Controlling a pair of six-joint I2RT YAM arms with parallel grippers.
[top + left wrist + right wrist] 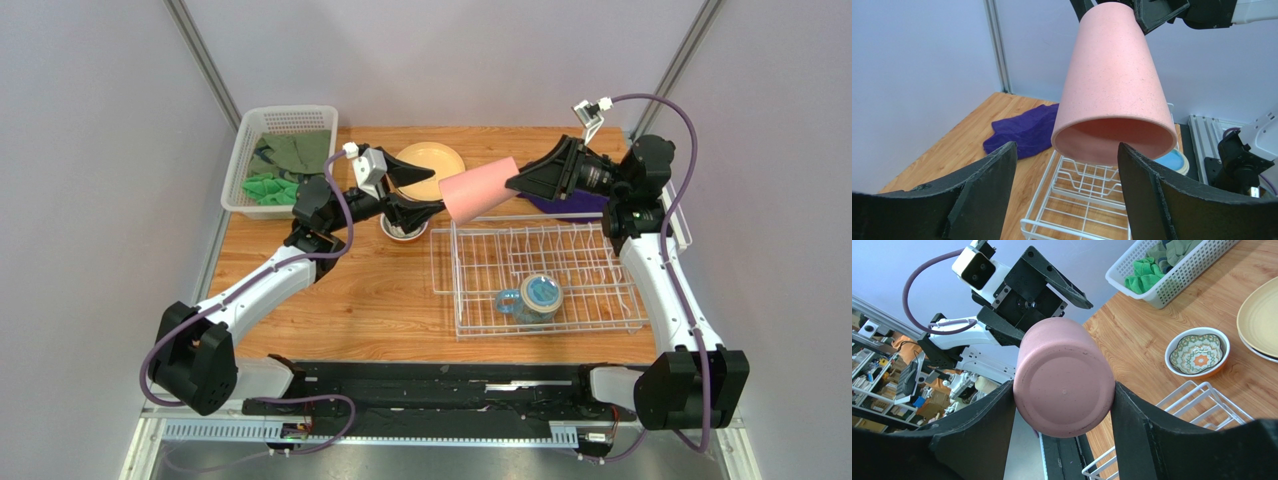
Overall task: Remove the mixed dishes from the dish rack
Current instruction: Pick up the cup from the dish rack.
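My right gripper (pixel 515 181) is shut on the base of the pink tumbler (pixel 482 190) and holds it tilted in the air over the far left corner of the white wire dish rack (pixel 600 305). The tumbler's base fills the right wrist view (pixel 1064 377) between my fingers. My left gripper (pixel 437 194) is open, its jaws pointed at the tumbler's open mouth (pixel 1112 85), not touching it. A blue mug (pixel 535 297) lies in the rack. Cream plates (pixel 432 168) and a patterned bowl (pixel 405 228) sit on the table left of the rack.
A purple cloth (pixel 570 203) lies behind the rack, also in the left wrist view (pixel 1022 127). A white mesh basket (pixel 275 160) with green cloths stands at the far left corner. The bowl (pixel 1198 352) and plates (pixel 1259 315) lie under my left arm.
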